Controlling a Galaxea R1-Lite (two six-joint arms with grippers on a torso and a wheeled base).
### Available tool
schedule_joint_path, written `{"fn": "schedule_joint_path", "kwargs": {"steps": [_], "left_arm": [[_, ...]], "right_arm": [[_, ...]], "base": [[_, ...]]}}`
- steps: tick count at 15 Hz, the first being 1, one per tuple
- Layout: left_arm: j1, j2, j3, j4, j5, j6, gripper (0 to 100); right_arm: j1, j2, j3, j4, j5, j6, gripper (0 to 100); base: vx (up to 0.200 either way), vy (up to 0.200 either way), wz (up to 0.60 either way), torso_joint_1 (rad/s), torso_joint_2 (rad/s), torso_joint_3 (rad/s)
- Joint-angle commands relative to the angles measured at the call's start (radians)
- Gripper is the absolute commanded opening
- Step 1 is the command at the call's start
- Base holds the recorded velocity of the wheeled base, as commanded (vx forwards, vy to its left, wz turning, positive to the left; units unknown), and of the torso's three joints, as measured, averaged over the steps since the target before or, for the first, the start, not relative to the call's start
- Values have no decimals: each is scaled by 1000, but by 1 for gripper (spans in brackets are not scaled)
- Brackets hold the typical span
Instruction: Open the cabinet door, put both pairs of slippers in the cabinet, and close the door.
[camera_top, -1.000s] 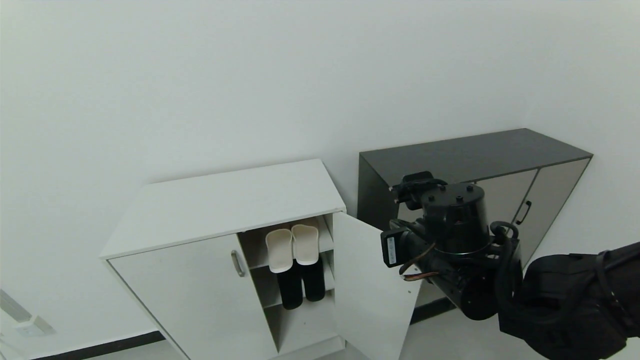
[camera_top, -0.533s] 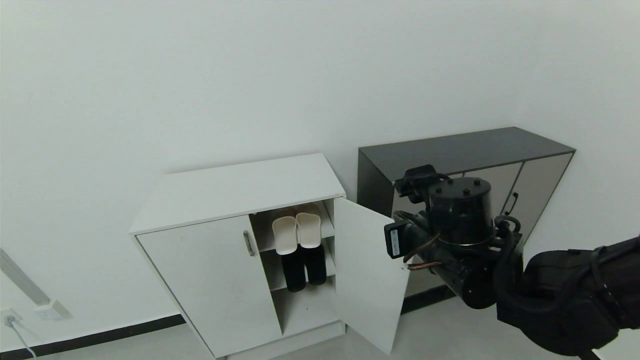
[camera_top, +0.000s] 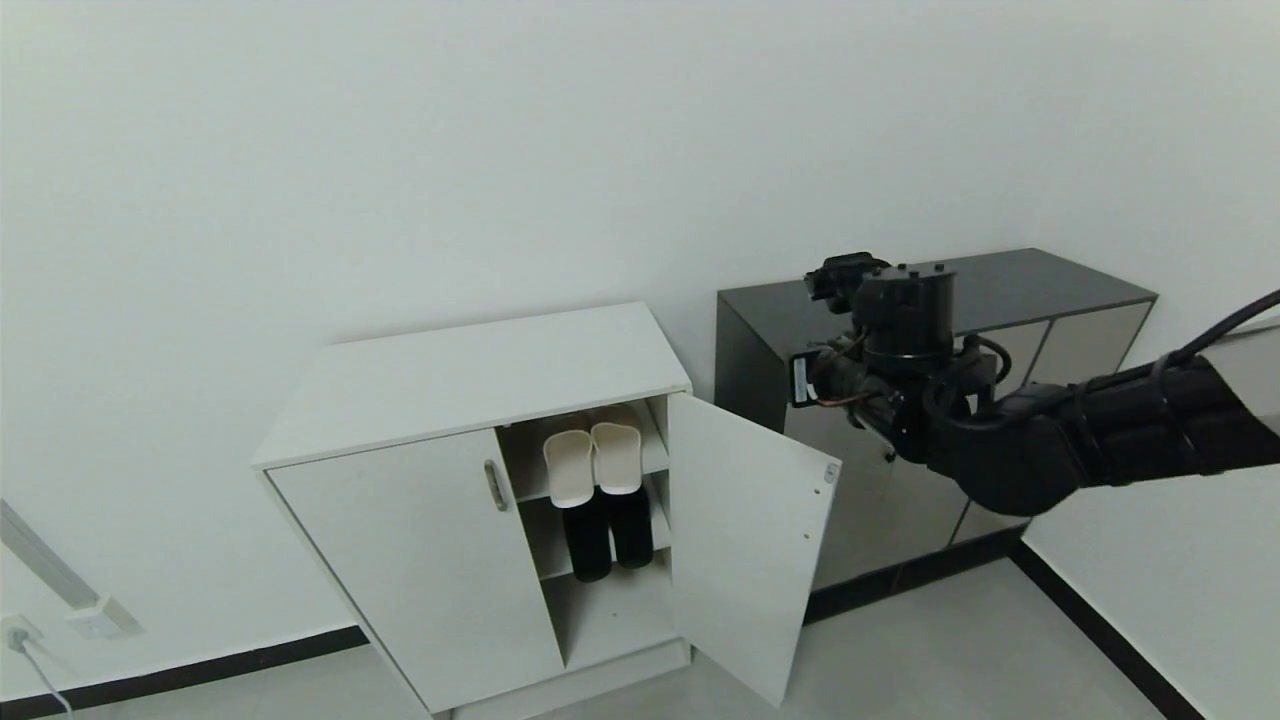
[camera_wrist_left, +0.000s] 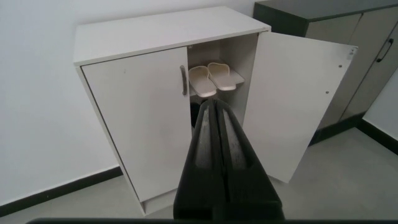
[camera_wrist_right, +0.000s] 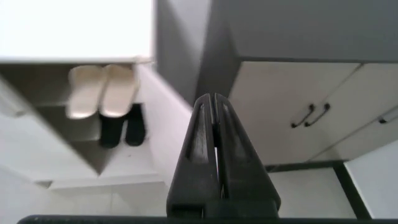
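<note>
White slippers (camera_top: 595, 462): side by side and touching on the top shelf of the open right compartment, near ends jutting past the shelf's front edge.
Black slippers (camera_top: 605, 540): a pair directly under the white pair, on the middle shelf, also overhanging its front edge.
Long axis: both pairs run front to back, pointing into the cabinet; toe or heel first cannot be told.
Right gripper (camera_wrist_right: 214, 101): fingers pressed together, holding nothing; both pairs lie well apart from it, beyond and to one side of its tips.
Right arm (camera_top: 1040, 450): raised in front of the dark cabinet, to the right of the open door's free edge and higher than the white cabinet's top.
Left gripper (camera_wrist_left: 213, 106): fingers pressed flat together, empty, aimed at the open compartment, well apart from the slippers.
Cabinet door (camera_top: 745, 540): right door swung wide, standing out toward the robot.
Left door (camera_top: 420, 560): closed, its handle (camera_top: 493, 486) at the inner edge.
White cabinet (camera_top: 470, 375): against the wall.
Dark cabinet (camera_top: 1010, 285): just to its right, doors closed.
</note>
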Motion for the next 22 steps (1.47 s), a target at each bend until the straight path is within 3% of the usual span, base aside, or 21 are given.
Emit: {"fn": "schedule_joint_path", "kwargs": {"steps": [1, 4, 7, 22], "left_arm": [[1, 0, 0, 0, 0, 0, 0], [1, 0, 0, 0, 0, -2, 0], [1, 0, 0, 0, 0, -2, 0], [1, 0, 0, 0, 0, -2, 0]], "right_arm": [[-57, 102, -152, 96, 39, 24, 0], [-104, 194, -334, 278, 123, 115, 0], [-141, 277, -403, 306, 129, 132, 0], [-155, 419, -405, 258, 129, 159, 0]], "base": [[0, 0, 0, 0, 0, 0], [0, 0, 0, 0, 0, 0], [0, 0, 0, 0, 0, 0], [0, 0, 0, 0, 0, 0]]}}
